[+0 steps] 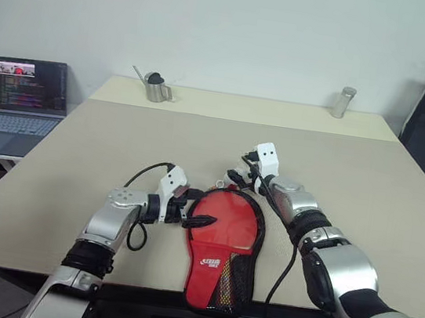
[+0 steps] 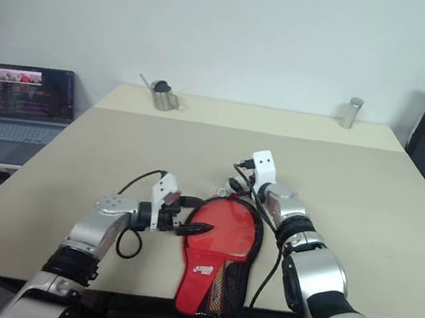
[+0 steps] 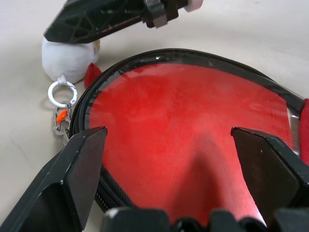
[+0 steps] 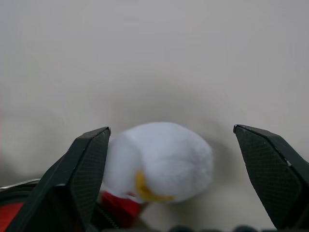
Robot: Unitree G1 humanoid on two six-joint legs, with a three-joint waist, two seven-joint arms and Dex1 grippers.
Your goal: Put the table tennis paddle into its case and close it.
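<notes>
Left wrist view looks along the left tool (image 3: 169,159), whose two black fingers (image 3: 79,169) stand wide apart with nothing clamped between them; the round red face of the case (image 3: 193,130) lies just past them, ringed by its black zipper edge. Beside that edge a white ring and small clasp (image 3: 62,99) hang from a white plush charm (image 3: 67,60), and one black finger of the other tool (image 3: 113,17) hovers close above the charm.

Right wrist view shows the right tool (image 4: 171,159) equally wide open, empty, with the white plush charm (image 4: 161,159) lying on the surface between and just beyond its fingers, a bit of yellow and red on its near side.

From the head camera, the case (image 1: 220,247) lies flat near the front edge of the pale surface (image 1: 120,138), red side up, white logo and black mesh pocket toward the robot. Whether the table tennis paddle is inside cannot be told. The left arm reaches in low from the left, its tool (image 1: 197,220) pointing rightward at the case's left rim. The right arm stretches forward, its tool (image 1: 233,179) pointing leftward at the far end of the case. A metal cup (image 1: 157,88), a shaker (image 1: 343,103) and a laptop (image 1: 22,105) stand well apart.
</notes>
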